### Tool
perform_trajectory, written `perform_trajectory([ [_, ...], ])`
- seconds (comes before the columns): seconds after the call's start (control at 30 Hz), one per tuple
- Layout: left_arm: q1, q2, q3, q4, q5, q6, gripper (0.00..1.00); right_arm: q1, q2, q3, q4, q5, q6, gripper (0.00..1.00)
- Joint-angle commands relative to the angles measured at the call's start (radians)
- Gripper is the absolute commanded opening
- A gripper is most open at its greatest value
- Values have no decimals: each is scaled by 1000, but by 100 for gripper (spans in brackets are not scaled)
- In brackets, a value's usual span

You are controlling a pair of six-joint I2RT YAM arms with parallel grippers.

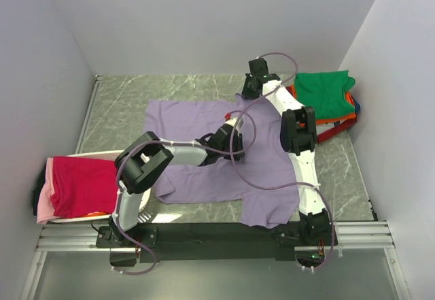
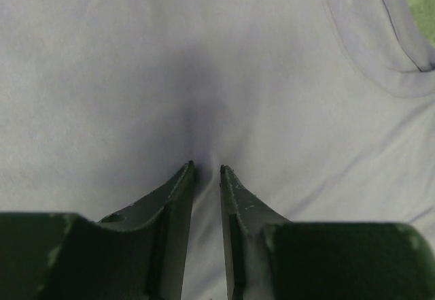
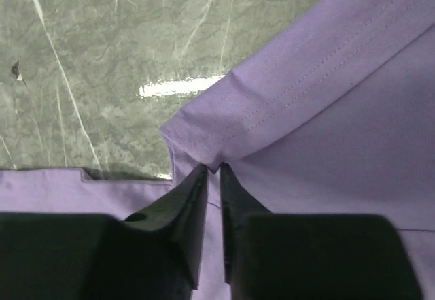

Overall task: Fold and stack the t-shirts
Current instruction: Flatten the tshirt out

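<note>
Across the table's middle, seen from above, the lavender shirt [image 1: 204, 184] lies flat, collar toward the right and hem toward the left. Only the left wrist view shows the collar [image 2: 380, 62]. The left gripper [image 2: 206, 171] presses the cloth, tips nearly together; I cannot tell if it grips. Only the right wrist view shows the right gripper [image 3: 213, 169] pinching a stitched hem edge.
</note>
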Motion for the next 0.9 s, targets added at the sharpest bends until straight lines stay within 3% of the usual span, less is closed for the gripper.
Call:
perform_trajectory([
  [0.0, -22, -29, -107, -1, 28, -26, 29, 3, 6, 44, 41, 1, 19, 18],
  [0.13, -34, -50, -177, 10, 26, -41, 29, 3, -18, 24, 98, 1, 29, 6],
  [0.37, -40, -42, -204, 5, 26, -54, 28, 4, -59, -1, 265, 16, 44, 0],
  [0.47, -42, -44, -198, 1, 26, -52, 28, 2, -52, 10, 341, 39, 52, 12],
  [0.57, -42, -42, -195, -7, 26, -52, 28, -9, -54, -4, 444, 41, 58, 15],
  [0.67, -42, -38, -194, -12, 26, -54, 28, -24, -71, -53, 605, -46, 84, 19],
  [0.7, -42, -38, -194, -13, 26, -52, 28, -27, -71, -58, 659, -109, 96, 27],
  [0.8, -42, -44, -191, -22, -15, -54, 28, -32, -49, 14, 591, -157, 75, 40],
  [0.87, -42, -50, -183, -30, -32, -48, 28, -33, -98, -18, 547, -114, 58, 42],
])
